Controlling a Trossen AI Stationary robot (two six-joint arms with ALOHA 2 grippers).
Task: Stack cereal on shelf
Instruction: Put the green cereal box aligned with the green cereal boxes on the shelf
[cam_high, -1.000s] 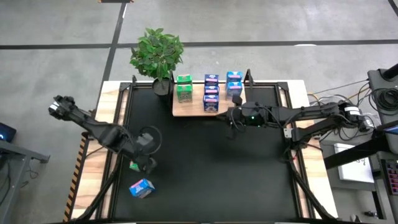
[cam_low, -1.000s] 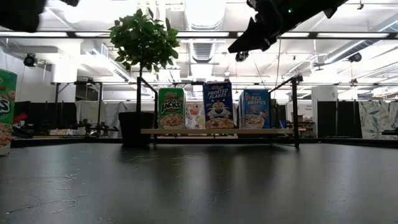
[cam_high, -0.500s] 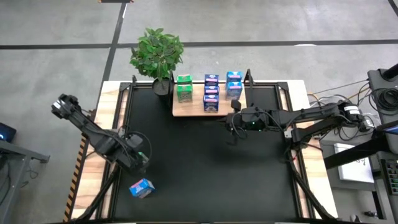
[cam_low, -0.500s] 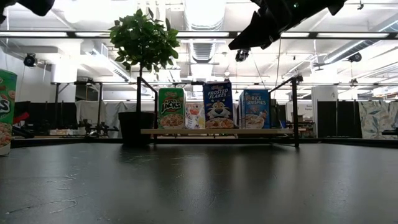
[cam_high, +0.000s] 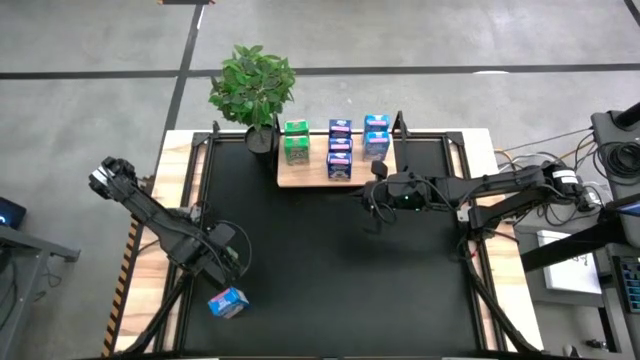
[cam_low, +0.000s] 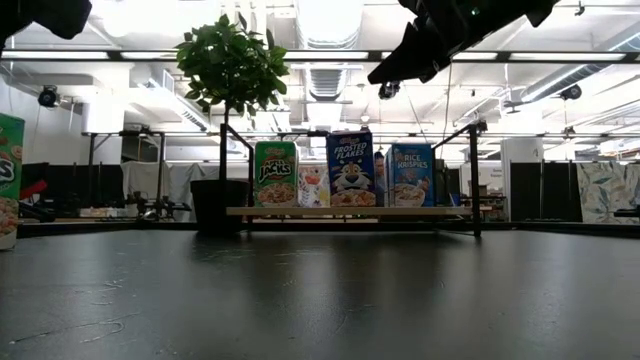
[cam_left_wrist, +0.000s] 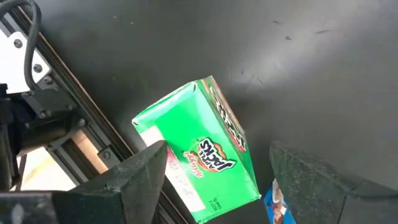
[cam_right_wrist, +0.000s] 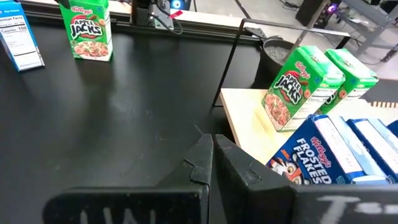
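Overhead, the black mat (cam_high: 330, 260) covers nearly the whole table, with a potted plant (cam_high: 253, 85) at its far-left corner. Along the mat's far edge lies the shelf (cam_high: 312, 176), a pale wood board carrying upright cereal cartons in three rows: green ones (cam_high: 296, 142) nearest the plant, Frosted Flakes boxes (cam_high: 339, 150) in the middle, and blue Rice Krispies boxes (cam_high: 376, 135) at the other end. From table height the same boxes stand side by side on the board (cam_low: 340, 211). Two cartons sit off the shelf near the mat's near-left corner. One is a green Apple Jacks box (cam_left_wrist: 199, 149), standing on the mat under the left arm. The other, a blue box (cam_high: 228, 302), stands upright closer to the near edge. The left gripper (cam_left_wrist: 214, 180) hangs above the green box with its fingers (cam_left_wrist: 134, 180) spread wide on either side of it, holding nothing. The right gripper (cam_right_wrist: 211, 158) hovers over the mat just in front of the shelf's near edge, below the Rice Krispies end, its fingers pressed together and empty.
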